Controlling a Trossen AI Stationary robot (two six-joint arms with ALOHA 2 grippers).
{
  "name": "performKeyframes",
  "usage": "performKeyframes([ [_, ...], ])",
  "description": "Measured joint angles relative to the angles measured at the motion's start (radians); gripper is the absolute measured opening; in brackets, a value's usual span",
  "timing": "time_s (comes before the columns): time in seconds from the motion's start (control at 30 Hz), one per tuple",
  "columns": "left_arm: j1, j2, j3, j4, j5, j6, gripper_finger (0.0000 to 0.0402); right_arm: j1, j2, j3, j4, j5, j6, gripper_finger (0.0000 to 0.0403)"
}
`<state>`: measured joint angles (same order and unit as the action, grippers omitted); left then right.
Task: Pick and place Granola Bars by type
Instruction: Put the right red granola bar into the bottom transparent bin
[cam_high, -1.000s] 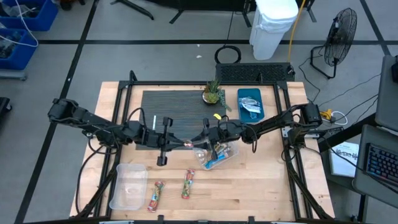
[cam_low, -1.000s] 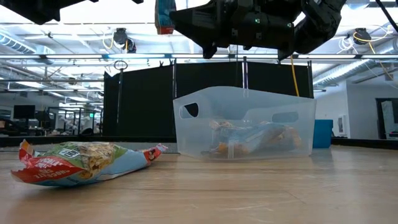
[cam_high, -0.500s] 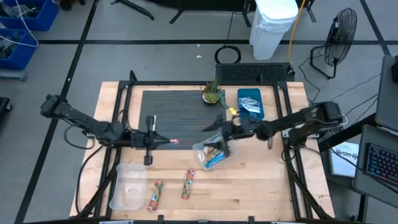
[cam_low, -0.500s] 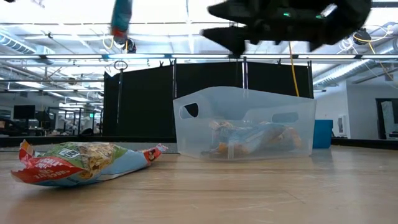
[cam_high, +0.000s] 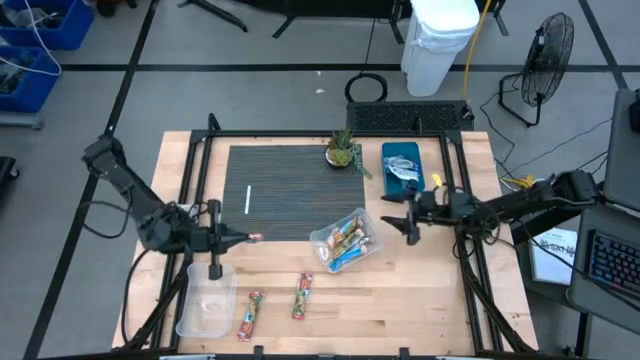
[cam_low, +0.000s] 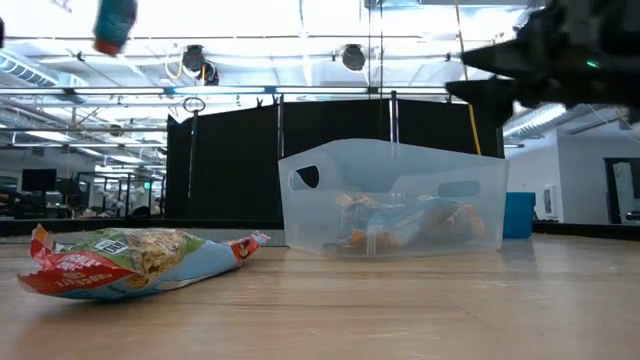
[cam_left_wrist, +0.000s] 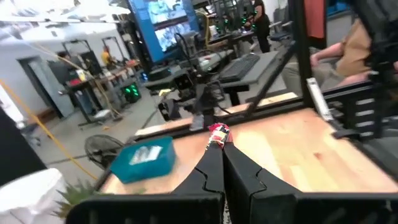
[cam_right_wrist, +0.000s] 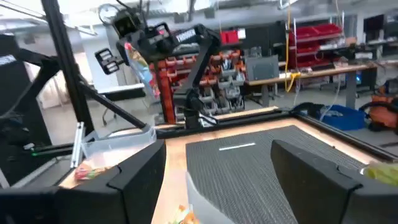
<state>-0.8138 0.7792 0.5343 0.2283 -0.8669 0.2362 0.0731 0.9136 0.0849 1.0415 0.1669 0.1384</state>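
Nearest you, two crinkled orange-red-green foil bars (cam_high: 302, 296) lie on the pale wooden table (cam_high: 420, 300) beside an empty clear plastic tray (cam_high: 205, 300). Your left gripper (cam_high: 243, 238) pinches one red-wrapped bar (cam_left_wrist: 218, 133) above the table. A translucent bin (cam_high: 343, 240) holds more bars. Your right gripper (cam_high: 387, 213) hangs with fingers spread, empty, beyond it.

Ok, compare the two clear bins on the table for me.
The clear bin near the table's middle holds several wrapped bars; the clear bin at the front left corner looks to hold none. The middle bin sits skewed to the table edges, partly on the dark mat; the corner bin sits square, wholly on bare wood. Both are see-through plastic.
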Motion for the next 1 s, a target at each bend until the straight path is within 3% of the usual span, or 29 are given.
performKeyframes([
  [0.07,-0.054,0.001,0.000,-0.035,-0.066,-0.054,0.0000,0.019,-0.027,-0.042,0.044,0.023,-0.010,0.0279],
  [0.27,-0.245,0.018,-0.001,-0.198,-0.405,-0.303,0.0000,0.070,-0.058,-0.064,-0.004,0.065,-0.070,0.0279],
  [0.37,-0.348,0.019,-0.001,-0.256,-0.469,-0.434,0.0000,0.080,-0.064,-0.064,0.016,0.072,-0.099,0.0279],
  [0.63,-0.531,0.069,-0.001,-0.317,-0.347,-0.887,0.0000,0.080,-0.064,-0.066,0.038,0.072,-0.109,0.0279],
  [1.0,-0.574,0.245,-0.001,-0.562,-0.013,-1.368,0.0000,0.079,-0.064,-0.066,0.042,0.072,-0.071,0.0279],
])
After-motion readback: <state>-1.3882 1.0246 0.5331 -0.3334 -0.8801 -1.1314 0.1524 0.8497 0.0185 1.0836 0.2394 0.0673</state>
